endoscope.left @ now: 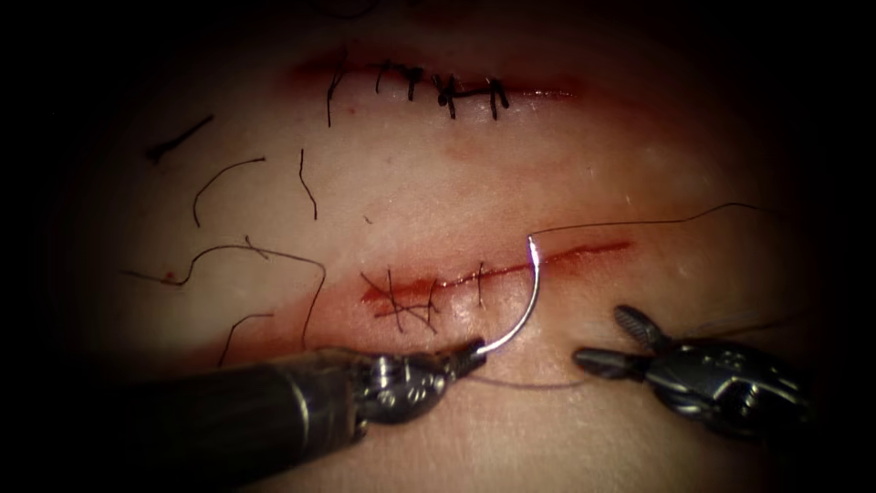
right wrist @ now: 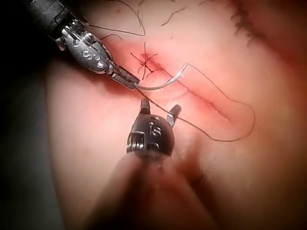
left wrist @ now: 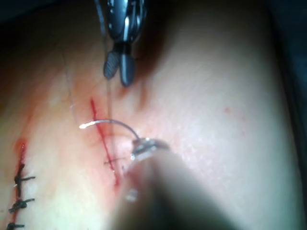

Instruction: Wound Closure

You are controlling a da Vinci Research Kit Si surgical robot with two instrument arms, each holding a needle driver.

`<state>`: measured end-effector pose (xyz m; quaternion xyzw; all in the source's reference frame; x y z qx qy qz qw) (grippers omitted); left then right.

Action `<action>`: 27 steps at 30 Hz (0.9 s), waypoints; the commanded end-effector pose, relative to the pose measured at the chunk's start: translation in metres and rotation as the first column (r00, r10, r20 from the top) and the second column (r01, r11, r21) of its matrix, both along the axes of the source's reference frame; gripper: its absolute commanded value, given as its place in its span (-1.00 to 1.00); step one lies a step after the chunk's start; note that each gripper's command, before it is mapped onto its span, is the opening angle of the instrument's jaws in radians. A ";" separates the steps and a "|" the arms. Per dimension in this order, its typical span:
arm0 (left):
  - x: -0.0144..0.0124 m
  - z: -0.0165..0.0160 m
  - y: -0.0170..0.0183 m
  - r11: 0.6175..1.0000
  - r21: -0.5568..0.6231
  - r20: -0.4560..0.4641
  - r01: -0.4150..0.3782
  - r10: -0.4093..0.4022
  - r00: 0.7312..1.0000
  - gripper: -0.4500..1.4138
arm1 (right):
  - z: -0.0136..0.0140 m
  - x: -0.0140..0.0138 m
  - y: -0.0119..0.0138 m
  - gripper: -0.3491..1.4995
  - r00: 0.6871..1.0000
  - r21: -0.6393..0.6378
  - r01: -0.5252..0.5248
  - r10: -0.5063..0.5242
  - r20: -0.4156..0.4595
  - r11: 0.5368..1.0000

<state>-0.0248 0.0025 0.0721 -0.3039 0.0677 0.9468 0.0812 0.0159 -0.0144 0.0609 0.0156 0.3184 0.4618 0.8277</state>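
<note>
My left tool comes in from the lower left, its jaws shut on one end of the curved needle. The needle arcs up across the cut, lifted off the tissue, and the thread leaves its upper end toward the right. In the left wrist view the needle rises from my left tool. My right tool hovers below the cut on the right, open and holding nothing. The right wrist view has the right tool spread just short of the needle and the left tool.
Several dark stitches cross the cut's left part, with red fluid around them. A second cut farther back is stitched shut. Loose cut thread ends lie on the tissue at the left. A thread loop lies beyond the cut's open end.
</note>
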 end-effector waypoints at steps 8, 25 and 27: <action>-0.0007 0.0005 -0.0004 0.998 -0.065 -0.044 -0.024 0.021 0.999 -1.00 | 0.0032 0.0022 0.0017 0.76 0.996 0.065 -0.029 0.034 -0.085 0.997; -0.0011 0.0004 -0.0003 0.987 -0.149 -0.122 -0.055 0.037 0.992 -1.00 | 0.0067 0.0050 0.0029 0.65 0.992 0.183 -0.041 0.062 -0.109 0.982; -0.0011 0.0004 -0.0003 0.987 -0.151 -0.124 -0.060 0.042 0.991 -1.00 | 0.0072 0.0051 0.0030 0.65 0.993 0.188 -0.037 0.057 -0.103 0.981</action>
